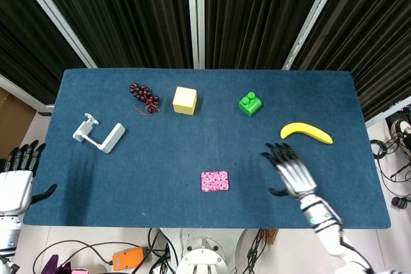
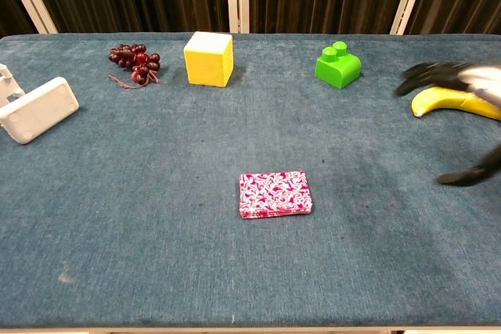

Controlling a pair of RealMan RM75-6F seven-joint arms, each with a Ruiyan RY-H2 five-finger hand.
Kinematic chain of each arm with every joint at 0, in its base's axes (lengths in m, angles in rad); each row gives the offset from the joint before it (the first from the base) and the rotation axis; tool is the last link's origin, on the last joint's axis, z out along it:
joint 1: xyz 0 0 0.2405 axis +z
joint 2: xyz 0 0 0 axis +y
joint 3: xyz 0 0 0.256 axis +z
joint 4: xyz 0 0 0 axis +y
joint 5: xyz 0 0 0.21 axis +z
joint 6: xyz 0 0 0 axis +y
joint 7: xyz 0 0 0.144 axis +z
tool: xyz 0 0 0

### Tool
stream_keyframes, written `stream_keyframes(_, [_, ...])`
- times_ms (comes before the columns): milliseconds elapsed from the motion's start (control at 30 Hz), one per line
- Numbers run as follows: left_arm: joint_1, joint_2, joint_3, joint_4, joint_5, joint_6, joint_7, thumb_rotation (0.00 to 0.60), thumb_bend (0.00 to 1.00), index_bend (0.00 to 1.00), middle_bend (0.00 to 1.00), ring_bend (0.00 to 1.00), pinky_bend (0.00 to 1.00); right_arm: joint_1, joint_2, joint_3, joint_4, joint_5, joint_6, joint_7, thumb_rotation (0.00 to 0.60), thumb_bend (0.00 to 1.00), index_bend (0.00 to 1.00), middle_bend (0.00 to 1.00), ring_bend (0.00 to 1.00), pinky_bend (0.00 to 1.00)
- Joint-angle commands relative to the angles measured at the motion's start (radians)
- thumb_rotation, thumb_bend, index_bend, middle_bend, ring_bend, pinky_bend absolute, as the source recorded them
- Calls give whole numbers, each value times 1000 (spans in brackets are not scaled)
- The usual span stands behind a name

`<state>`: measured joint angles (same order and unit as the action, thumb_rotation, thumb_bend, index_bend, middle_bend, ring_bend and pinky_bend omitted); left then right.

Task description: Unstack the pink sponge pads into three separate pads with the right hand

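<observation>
Both hands are empty, fingers spread: right hand (image 1: 292, 172) hovers beside the pink sponge pads (image 1: 214, 181), left hand (image 1: 14, 181) off-table.

The right robot hand (image 1: 292, 172) hovers empty, fingers spread; the left robot hand (image 1: 16, 181) hangs spread and empty too.

No text, label, brand or number can be read in either view. The pink pads (image 2: 275, 193) bear only a white swirl pattern, not lettering, and the other things on the desk (image 1: 160, 171) show plain surfaces.
</observation>
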<state>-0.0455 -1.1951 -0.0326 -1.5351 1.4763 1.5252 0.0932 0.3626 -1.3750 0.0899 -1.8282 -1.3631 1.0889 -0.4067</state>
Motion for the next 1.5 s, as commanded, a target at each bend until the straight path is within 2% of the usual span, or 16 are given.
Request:
stream_keyframes(33, [1,0,2,0,0,-2,1,600,123,0,0,0,0,80,-140,29,-9,131,-61,-150,600,262,260,100,0,51])
stream_keyframes(133, [1,-1,6,-2,5,-4,3,600,122,0,0,0,0,112,-205,29,0,203,-71,-229,600,261,262,100,0,51])
stream_keyframes(300, [0,-1,7,-2,11,-5,6,600,123,0,0,0,0,163,-296,41,32,295,-78,-289,600,307,277,100,0,50])
stream_keyframes(533, [-7,-6,8,5,14,-18,-4,600,122,0,0,0,0,208,-376,42,87,352,-64,-325,600,360,311,100,0,36])
stream_keyframes(1500, [-2,-13,8,35,7,-24,-20,600,123,0,0,0,0,288,-421,32,130,453,-25,-327,600,411,366,100,0,25])
